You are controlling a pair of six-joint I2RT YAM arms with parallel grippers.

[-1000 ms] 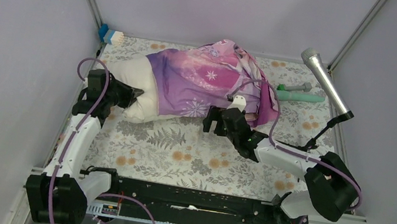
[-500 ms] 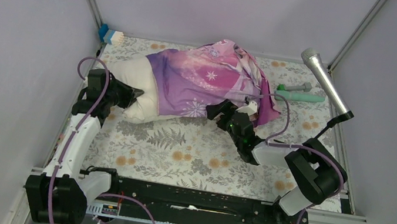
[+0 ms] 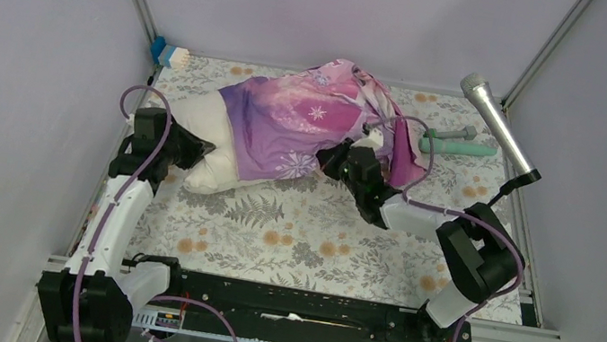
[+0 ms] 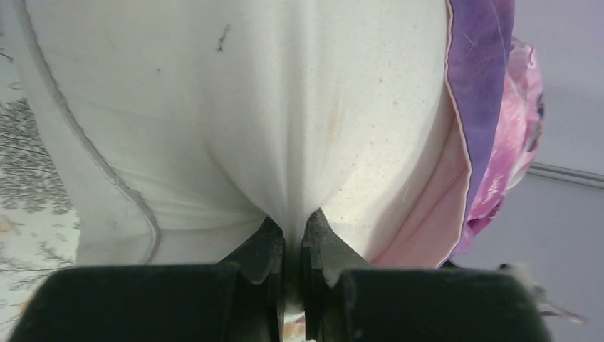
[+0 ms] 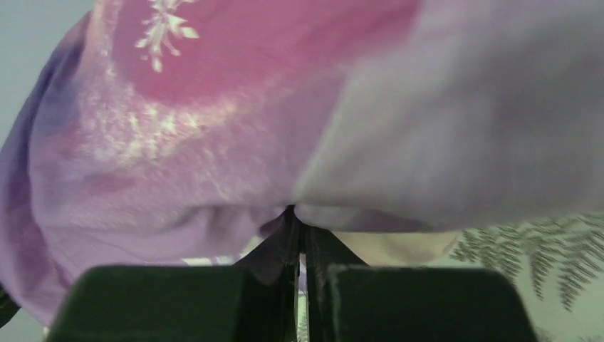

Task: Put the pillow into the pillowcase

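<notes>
The cream pillow [image 3: 197, 130] lies at the back left of the table, its right part inside the pink and purple pillowcase [image 3: 303, 117]. My left gripper [image 3: 201, 152] is shut on a pinch of the pillow's bare near end; the left wrist view shows the pillow [image 4: 249, 107] puckered between the tips of that gripper [image 4: 293, 222], with the pillowcase's purple hem [image 4: 481, 107] at the right. My right gripper [image 3: 335, 159] is shut on the pillowcase's near edge. In the right wrist view the pillowcase [image 5: 214, 114] gathers at the closed tips of the right gripper [image 5: 299, 217].
The floral table cloth [image 3: 291, 233] covers the table. A microphone [image 3: 496, 120] on a stand leans at the back right, beside a teal tool [image 3: 460, 146] and a grey one [image 3: 460, 133]. A blue and white brush [image 3: 170, 53] sits in the back left corner. Walls enclose three sides.
My right gripper reached forward to the pillowcase's near edge and went from open to shut on it. The pillowcase bunched slightly toward the back. The left gripper kept its hold.
</notes>
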